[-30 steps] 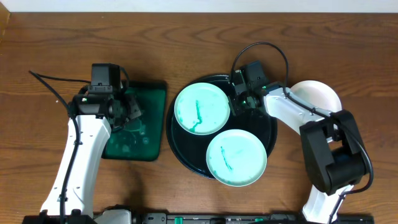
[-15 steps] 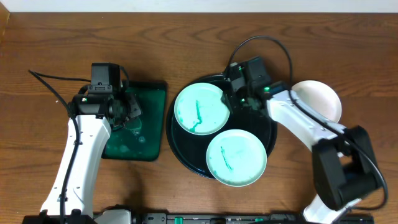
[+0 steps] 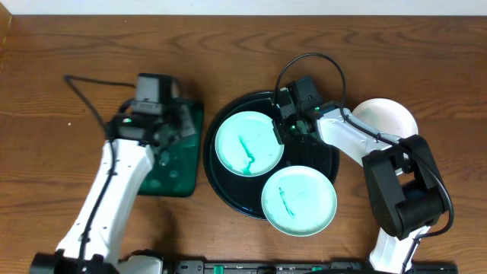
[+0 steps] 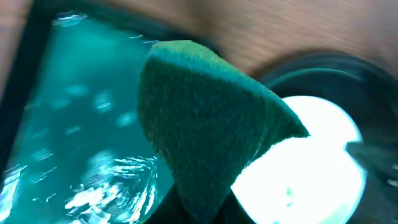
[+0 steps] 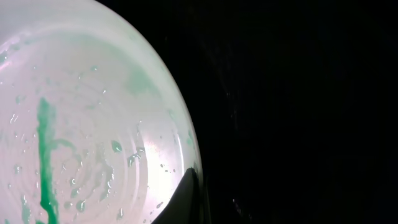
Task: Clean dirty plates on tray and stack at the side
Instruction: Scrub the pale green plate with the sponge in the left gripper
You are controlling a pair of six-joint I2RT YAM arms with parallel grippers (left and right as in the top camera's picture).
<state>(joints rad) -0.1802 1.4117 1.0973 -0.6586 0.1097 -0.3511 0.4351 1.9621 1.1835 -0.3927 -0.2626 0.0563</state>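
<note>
The black tray holds two pale-mint plates with teal smears: one at upper left, one at lower right overhanging the front rim. A clean white plate lies on the table to the right. My right gripper is shut on the upper-left plate's right rim; in the right wrist view one finger lies over that plate's edge. My left gripper is shut on a green sponge, held above the green tray's right edge, near that plate.
A dark green rectangular tray with water in it lies left of the black tray. Both arms reach in from the table's front edge. A black cable loops along my left arm.
My left arm has swung right with the sponge, toward the black tray. Both smeared plates have shifted slightly toward the front right. The right gripper stays at the upper plate's rim.
</note>
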